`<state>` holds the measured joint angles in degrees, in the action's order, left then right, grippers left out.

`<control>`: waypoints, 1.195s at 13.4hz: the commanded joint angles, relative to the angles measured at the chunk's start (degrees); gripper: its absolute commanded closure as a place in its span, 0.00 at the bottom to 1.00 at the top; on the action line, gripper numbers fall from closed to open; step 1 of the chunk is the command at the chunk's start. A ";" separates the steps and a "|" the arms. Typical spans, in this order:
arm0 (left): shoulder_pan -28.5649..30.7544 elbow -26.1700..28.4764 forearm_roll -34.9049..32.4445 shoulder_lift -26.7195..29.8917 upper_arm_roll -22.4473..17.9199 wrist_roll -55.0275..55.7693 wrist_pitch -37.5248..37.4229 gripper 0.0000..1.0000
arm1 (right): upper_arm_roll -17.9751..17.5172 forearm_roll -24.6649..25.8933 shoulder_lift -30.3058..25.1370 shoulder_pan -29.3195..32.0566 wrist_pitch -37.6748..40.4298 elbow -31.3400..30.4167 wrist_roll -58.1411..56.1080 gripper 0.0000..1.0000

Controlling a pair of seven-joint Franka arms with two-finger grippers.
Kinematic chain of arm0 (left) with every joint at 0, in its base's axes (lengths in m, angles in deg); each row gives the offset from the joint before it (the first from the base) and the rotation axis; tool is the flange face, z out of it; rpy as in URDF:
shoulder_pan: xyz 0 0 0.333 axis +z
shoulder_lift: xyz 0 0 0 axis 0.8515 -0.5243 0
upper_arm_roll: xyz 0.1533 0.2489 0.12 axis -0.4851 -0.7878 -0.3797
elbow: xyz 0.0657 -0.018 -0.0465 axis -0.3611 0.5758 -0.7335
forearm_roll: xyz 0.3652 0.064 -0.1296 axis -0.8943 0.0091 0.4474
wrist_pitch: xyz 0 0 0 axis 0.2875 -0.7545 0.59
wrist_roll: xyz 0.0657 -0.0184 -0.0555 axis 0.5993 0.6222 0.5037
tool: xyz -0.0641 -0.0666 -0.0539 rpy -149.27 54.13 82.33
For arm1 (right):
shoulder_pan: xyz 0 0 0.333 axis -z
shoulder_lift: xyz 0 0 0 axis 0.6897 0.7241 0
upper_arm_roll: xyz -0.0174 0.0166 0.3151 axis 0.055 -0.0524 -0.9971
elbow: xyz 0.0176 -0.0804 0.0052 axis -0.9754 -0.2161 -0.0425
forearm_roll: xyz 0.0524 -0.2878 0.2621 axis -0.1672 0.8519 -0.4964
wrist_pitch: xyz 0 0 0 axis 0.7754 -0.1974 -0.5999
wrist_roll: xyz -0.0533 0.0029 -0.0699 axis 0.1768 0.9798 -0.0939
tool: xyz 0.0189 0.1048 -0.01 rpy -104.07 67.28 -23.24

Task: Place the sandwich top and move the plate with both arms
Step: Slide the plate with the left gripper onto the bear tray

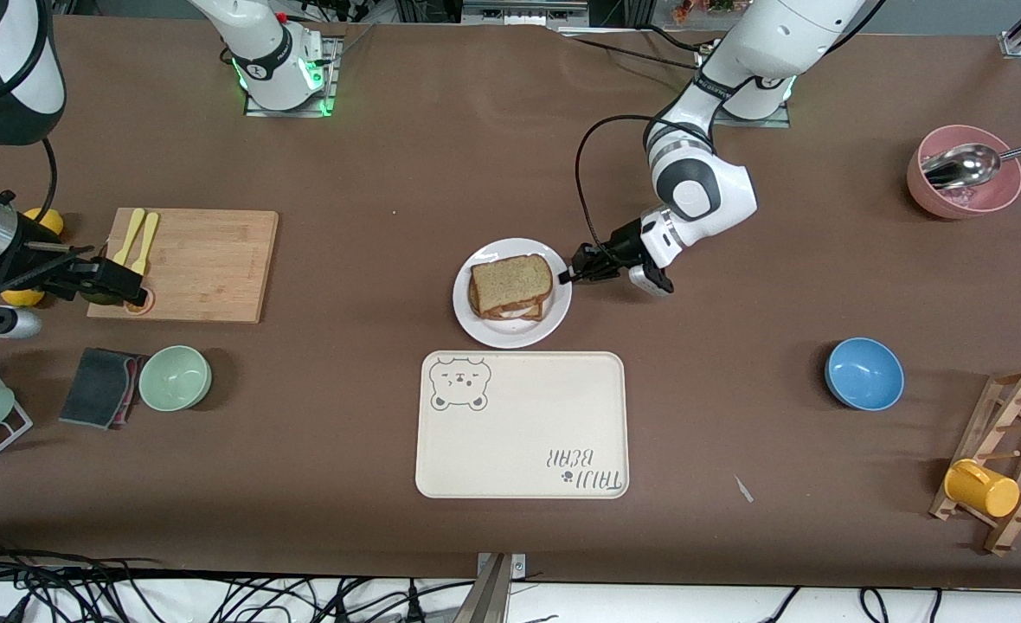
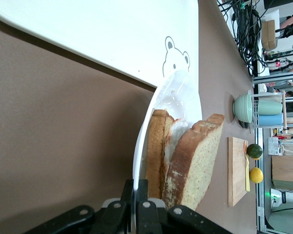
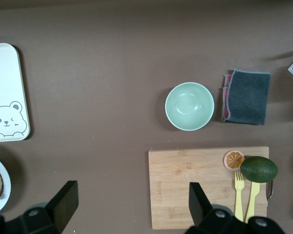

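The left gripper (image 1: pixel 569 277) is clamped on the plate (image 1: pixel 484 327) rim, sandwich top (image 1: pixel 510 281) stacked aboard. The right gripper (image 3: pixel 132 204) hangs open over bare table beside the cutting board (image 1: pixel 208 260). One-sided lifting may tilt the plate, sliding the bread.

Matt brown cloth-like covering on the desk (image 1: pixel 389 173). Round white plate (image 1: pixel 481 325), smooth and glossy. Speckled light-brown bread slice (image 1: pixel 510 282), porous and rough. Pale wooden cutting board (image 1: pixel 203 264), visible grain. Cream rectangular tray (image 1: pixel 523 433), smooth, satin. Shiny metal spoon (image 1: pixel 965 164).
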<state>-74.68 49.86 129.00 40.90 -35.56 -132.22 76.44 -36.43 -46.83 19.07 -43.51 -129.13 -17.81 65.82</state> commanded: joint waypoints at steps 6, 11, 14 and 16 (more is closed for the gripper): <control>2.50 -4.13 1.45 -0.90 0.43 6.64 -2.52 1.00 | -0.28 0.84 -0.21 -0.18 -0.12 -0.02 0.54 0.00; 3.38 -9.57 1.28 -4.67 0.25 8.40 -2.52 1.00 | -0.36 2.07 -0.04 -0.36 -0.21 -0.02 0.54 0.00; 3.38 -13.17 0.14 -5.90 -0.36 11.55 -2.35 1.00 | -0.36 2.07 0.05 -0.36 -0.38 -0.02 0.54 0.00; 3.64 -15.90 -6.07 -6.96 -1.42 17.78 -2.26 1.00 | -0.36 2.07 0.05 -0.27 -0.38 -0.02 0.54 0.00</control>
<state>-71.64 37.66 127.36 35.36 -36.49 -119.76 74.86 -36.51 -45.69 19.34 -43.77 -129.22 -17.84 65.82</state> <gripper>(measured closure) 0.952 0.000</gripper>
